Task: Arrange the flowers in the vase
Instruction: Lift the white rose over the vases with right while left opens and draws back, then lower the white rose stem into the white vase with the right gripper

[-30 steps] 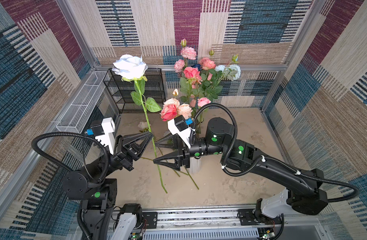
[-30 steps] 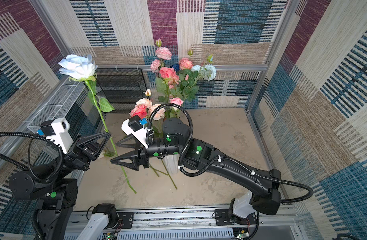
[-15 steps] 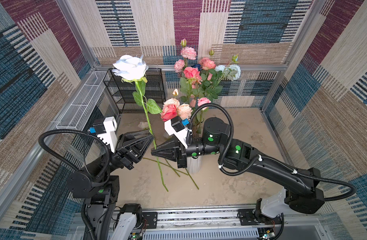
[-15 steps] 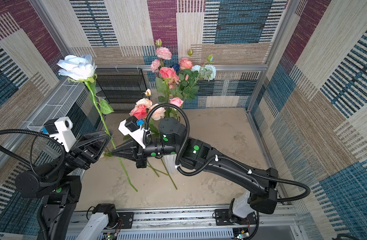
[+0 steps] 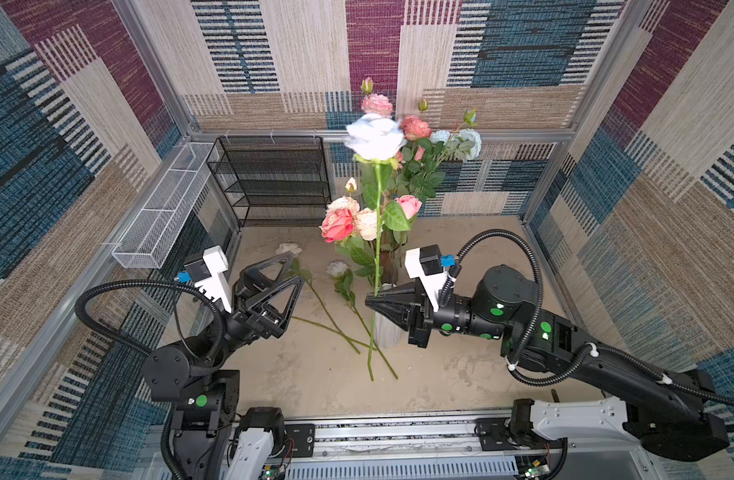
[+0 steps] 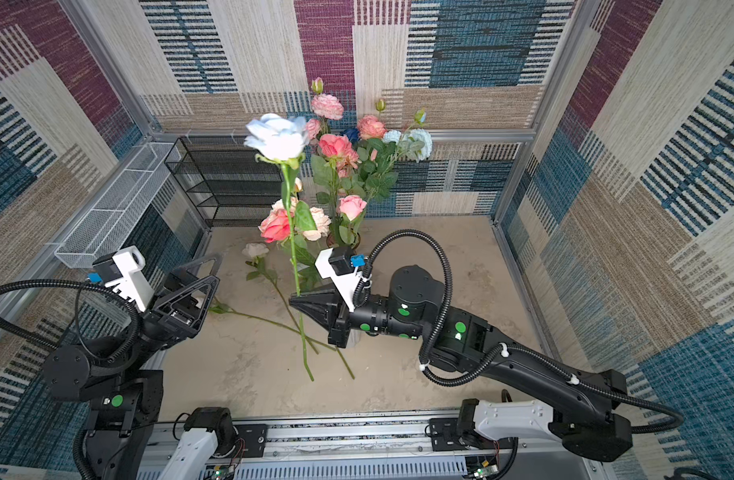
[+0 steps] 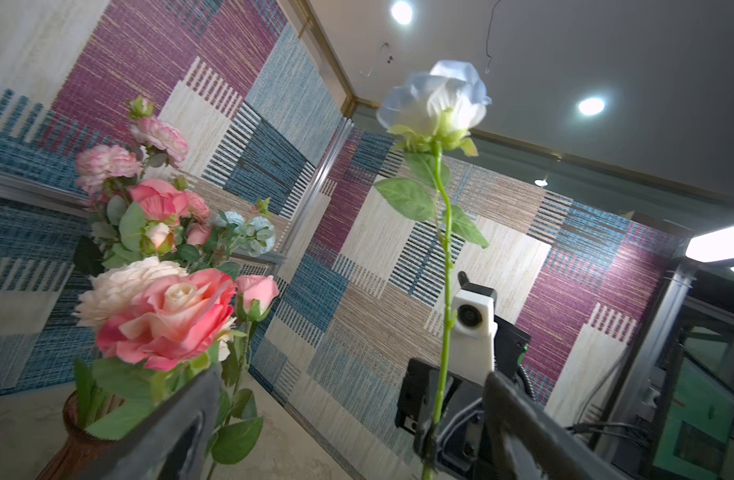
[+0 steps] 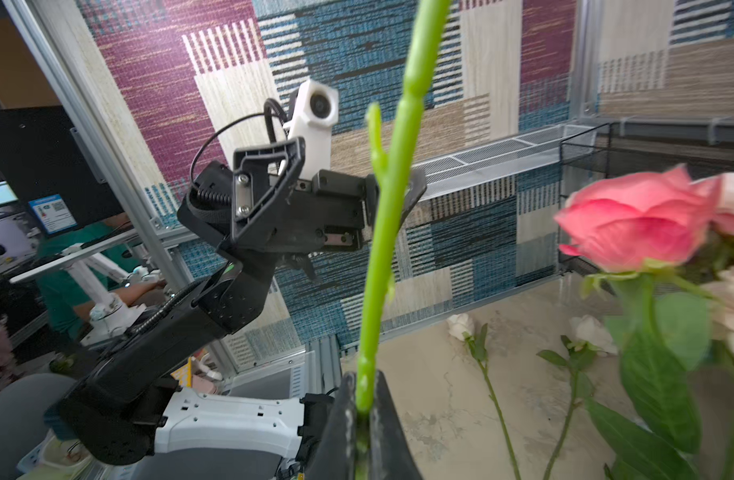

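We see the right gripper point(image 5: 371, 300) clenched on the green stem of a rose point(image 5: 374, 137). Its long axis is near upright, with the pale blue-white bloom on top, slightly blurred, and the cut end pointing down at the table point(image 5: 315, 386); whether it touches, we cannot tell. The rose stands just in front of the brown vase point(image 5: 389, 267), which holds pink and peach blooms. The left gripper point(image 5: 295, 270) is spread wide and empty, well apart. Two white flowers point(image 5: 338, 269) lie flat, heads toward the back wall. A blue sign point(image 8: 51, 212) is too small to read.
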Robot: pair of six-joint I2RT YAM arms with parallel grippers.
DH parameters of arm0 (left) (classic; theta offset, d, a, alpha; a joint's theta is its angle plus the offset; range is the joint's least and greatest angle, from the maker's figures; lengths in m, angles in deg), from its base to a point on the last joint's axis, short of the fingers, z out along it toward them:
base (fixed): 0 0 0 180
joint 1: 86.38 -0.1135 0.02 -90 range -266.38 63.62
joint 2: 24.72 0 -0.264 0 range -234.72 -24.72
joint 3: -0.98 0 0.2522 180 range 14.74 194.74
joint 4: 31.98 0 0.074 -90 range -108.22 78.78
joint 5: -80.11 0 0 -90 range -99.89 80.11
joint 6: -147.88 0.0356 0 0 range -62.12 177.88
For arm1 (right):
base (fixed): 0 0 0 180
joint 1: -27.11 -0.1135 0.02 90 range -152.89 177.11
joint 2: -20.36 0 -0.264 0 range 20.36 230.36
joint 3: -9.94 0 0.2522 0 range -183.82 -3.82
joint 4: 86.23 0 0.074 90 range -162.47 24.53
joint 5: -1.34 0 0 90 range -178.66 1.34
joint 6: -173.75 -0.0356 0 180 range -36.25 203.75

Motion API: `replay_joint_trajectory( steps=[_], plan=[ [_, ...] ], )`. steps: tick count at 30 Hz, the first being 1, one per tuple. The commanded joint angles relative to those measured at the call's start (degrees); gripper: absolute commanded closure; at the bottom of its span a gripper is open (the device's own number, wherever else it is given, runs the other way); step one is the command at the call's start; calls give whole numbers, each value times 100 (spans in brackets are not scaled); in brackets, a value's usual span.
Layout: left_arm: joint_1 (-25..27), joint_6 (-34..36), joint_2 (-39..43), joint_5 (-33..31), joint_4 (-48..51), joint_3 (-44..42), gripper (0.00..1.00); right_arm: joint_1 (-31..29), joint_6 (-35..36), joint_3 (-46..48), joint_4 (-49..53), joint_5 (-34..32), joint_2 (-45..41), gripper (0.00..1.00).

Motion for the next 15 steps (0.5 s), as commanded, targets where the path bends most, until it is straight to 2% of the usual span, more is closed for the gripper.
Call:
replay_joint_trajectory(
  steps=[1, 2, 4, 9, 12, 15],
  plan=[
    [-5, 595, 114, -820, 1196, -199, 0, 2, 324, 73, 92, -1287, -208, 100],
    [-3, 674, 137, -1176, 1499, -265, 0, 2, 428, 71, 95, -1522, -252, 100],
    [-7, 819, 183, -1479, 1947, -512, 0, 3, 727, 63, 28, -2039, -299, 100],
    [-7, 774, 220, -1529, 2162, -1094, 2, 19, 1591, -33, -473, -2898, -287, 100],
    [-7, 779, 223, -1575, 2288, -1262, 2, 142, 1955, -93, -826, -2973, -191, 100],
    [-6, 760, 220, -1594, 2300, -1363, 2, 486, 1956, -145, -941, -2624, -1, 100]
  ],
)
